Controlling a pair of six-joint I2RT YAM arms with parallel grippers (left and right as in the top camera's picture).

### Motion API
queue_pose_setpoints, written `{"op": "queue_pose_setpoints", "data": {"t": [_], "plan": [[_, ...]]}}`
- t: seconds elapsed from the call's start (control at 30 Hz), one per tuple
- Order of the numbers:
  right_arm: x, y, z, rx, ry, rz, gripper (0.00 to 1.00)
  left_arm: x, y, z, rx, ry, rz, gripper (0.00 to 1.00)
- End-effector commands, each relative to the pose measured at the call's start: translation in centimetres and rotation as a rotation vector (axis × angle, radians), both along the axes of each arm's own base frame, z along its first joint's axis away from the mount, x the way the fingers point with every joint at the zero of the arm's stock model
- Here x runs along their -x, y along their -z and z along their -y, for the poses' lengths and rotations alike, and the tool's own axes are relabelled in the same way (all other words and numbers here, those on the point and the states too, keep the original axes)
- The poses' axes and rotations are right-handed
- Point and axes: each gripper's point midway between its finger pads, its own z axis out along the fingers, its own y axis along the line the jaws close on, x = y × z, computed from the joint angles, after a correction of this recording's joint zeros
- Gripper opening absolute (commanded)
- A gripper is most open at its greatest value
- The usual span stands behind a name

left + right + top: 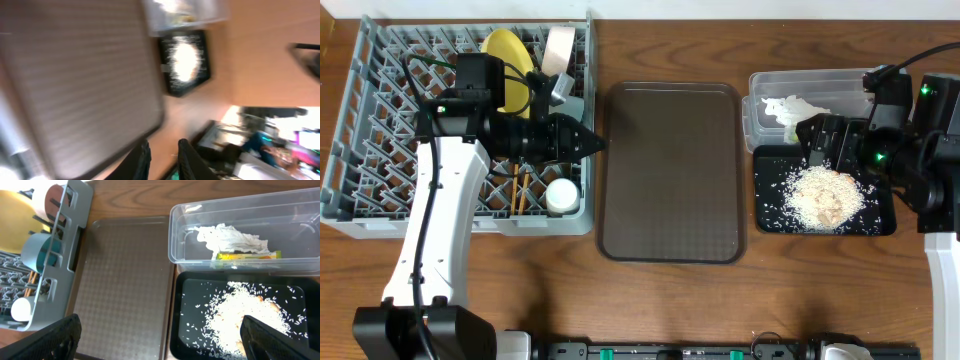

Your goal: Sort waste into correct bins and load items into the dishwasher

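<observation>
The grey dish rack [380,215] at the left holds the yellow plate [505,55], white bowl [557,48], blue bowl [40,250], white cup [561,195] and chopsticks [520,190]. My left gripper [592,140] is over the rack's right edge, pointing right, nearly closed and empty; it also shows in the left wrist view [164,150]. The clear tub [760,85] holds the white napkin [230,237] and green-yellow wrapper [247,256]. The black tray [765,215] holds rice crumbs [825,195]. My right gripper [160,340] is wide open and empty above the black tray.
The dark brown serving tray [670,170] lies bare between the rack and the bins. Bare wooden table [650,300] runs along the front edge. The left wrist view is blurred.
</observation>
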Motion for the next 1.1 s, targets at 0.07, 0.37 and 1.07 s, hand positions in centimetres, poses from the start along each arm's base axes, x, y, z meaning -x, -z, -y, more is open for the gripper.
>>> {"op": "queue_pose_setpoints", "data": {"t": [0.07,0.37,1.07], "plan": [[-0.1,0.1,0.1,-0.003,0.011,-0.006,0.99,1.5,-5.0,2.4,0.318,0.105,0.006,0.08],[-0.1,0.1,0.1,-0.003,0.011,-0.006,0.99,2.0,-6.5,2.7,0.401,0.139,0.026,0.08],[-0.1,0.1,0.1,-0.003,0.011,-0.006,0.99,3.6,-8.6,3.0,0.546,0.075,-0.293,0.08]]}}
